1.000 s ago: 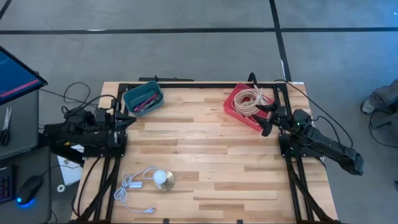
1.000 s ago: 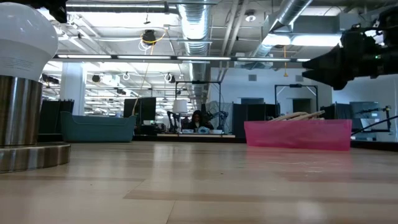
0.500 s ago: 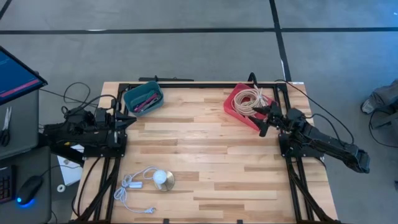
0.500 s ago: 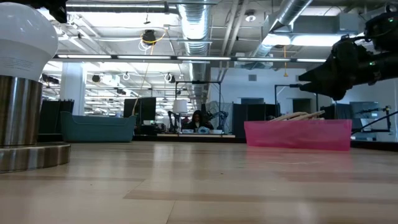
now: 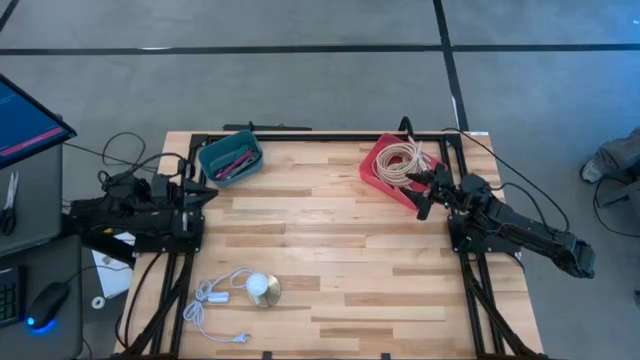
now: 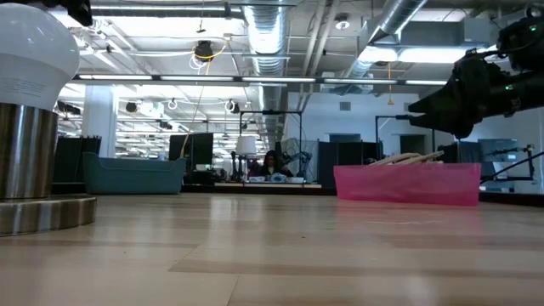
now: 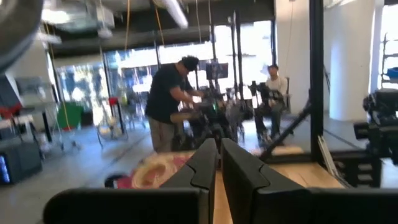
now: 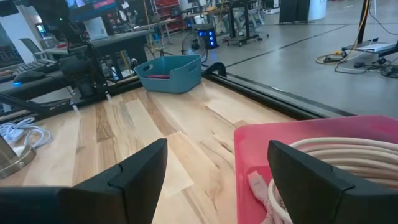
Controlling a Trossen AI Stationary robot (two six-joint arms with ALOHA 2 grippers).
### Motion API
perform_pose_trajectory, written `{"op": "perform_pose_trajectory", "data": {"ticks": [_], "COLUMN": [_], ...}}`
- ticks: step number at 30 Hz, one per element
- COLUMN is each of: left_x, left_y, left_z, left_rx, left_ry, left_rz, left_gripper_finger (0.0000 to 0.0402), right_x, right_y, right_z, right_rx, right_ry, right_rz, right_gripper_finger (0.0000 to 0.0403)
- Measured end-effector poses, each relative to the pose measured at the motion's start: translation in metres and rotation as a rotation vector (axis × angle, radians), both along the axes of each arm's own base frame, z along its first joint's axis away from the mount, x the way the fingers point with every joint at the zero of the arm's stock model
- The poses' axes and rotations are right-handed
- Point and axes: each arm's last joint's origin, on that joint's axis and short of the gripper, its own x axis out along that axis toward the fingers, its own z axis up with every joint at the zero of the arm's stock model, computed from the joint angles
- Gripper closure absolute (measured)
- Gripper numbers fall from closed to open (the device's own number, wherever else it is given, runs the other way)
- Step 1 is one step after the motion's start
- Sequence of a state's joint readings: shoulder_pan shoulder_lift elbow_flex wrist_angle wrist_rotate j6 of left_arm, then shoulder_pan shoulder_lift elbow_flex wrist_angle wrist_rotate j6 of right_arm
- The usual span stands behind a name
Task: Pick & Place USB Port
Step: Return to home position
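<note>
The right gripper (image 5: 427, 192) hovered just above the near edge of the pink bin (image 5: 375, 172) at the far right of the wooden table (image 5: 340, 250). Its 2 fingers were spread wide with nothing between them, as the right wrist view showed. Inside the pink bin lay the white charger cable (image 5: 403, 160), wound in a loose coil that filled most of the tray. In the low view the gripper hung above the bin's rim, clear of it, with its fingertips pointing toward the middle of the table.

Across the table, at the far left corner, the blue bin (image 5: 230, 157) held the pink and black charger cable (image 5: 234, 161). The left gripper (image 5: 212, 190) hung above the table's left edge, just in front of the blue bin, with its 2 fingers pressed together and holding nothing.

Toward the near left of the table stood a small lamp (image 5: 265, 289) with a round white head on a metal base. A white cord (image 5: 215, 300) lay in loops beside it. The centre of the table lay between the 2 arms, well apart from both bins.

Beyond the table, the left wrist view caught 1 person standing (image 7: 166, 99) bent over equipment and another person seated (image 7: 272, 87) farther back in the room.
</note>
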State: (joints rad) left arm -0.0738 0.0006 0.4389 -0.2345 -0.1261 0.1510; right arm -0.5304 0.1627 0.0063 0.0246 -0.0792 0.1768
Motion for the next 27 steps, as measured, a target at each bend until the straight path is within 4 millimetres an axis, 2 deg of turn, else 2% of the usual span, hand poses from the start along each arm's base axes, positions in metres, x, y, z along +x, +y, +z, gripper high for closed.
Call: {"op": "perform_pose_trajectory", "data": {"ticks": [4,10,16,27], "left_x": [0.004,0.017,0.029,0.046], "left_y": [0.000,-0.003,-0.006,-0.007], "left_z": [0.000,-0.019,-0.042,-0.090], "left_rx": [0.027,0.024,0.042,0.019], "left_ry": [-0.067,-0.095,-0.105,-0.058], "left_rz": [0.007,-0.044,-0.115,-0.133], "left_gripper_finger": [0.0376,0.0376,0.0376,0.0376], "right_x": [0.000,0.000,0.000,0.000], "right_y": [0.000,0.000,0.000,0.000], "right_z": [0.000,0.000,0.000,0.000], "right_rx": [0.000,0.000,0.000,0.000], "right_ry": [0.001,0.001,0.001,0.001], "right_rz": [-0.001,-0.002,-0.002,-0.001], "right_gripper_finger": [0.0133,0.0133,0.0133,0.0133]}}
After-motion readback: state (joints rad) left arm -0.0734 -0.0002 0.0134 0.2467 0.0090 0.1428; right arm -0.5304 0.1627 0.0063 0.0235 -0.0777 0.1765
